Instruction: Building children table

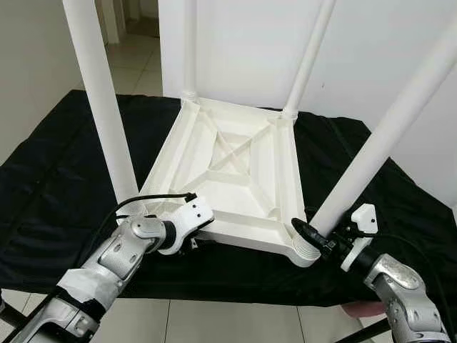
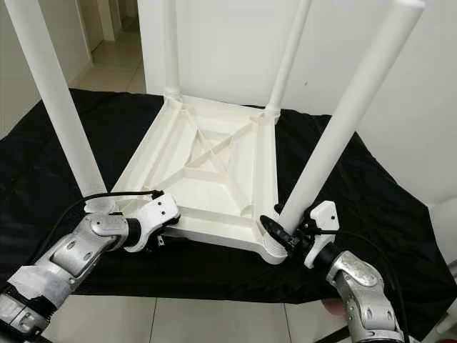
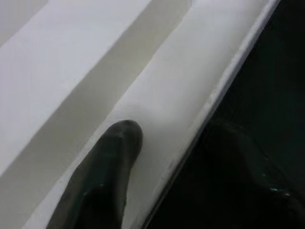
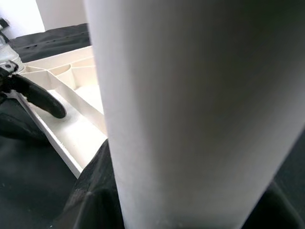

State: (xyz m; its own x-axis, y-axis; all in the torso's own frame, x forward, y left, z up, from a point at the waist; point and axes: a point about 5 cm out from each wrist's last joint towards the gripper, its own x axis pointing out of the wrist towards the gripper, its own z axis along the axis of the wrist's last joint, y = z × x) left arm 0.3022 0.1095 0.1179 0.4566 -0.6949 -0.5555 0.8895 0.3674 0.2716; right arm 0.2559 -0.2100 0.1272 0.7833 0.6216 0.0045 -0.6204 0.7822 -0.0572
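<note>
From the head views, the upturned white ribbed plastic tabletop (image 1: 235, 179) lies on a black cloth-covered surface (image 1: 57, 186), four white tubular legs pointing up. The right gripper (image 1: 308, 234) pinches the base of the near-right white leg (image 1: 371, 153), whose long axis leans up and away to the right. The left gripper (image 3: 143, 162) clamps the tabletop's near rim, one finger (image 3: 107, 176) above. In the right wrist view, that leg (image 4: 200, 109) stands immediately ahead.

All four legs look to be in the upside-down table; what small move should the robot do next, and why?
Probably twist the near right leg a little more. The right gripper sits at its base by the corner socket, while the left gripper steadies the tabletop front rim on the black cloth.
</note>
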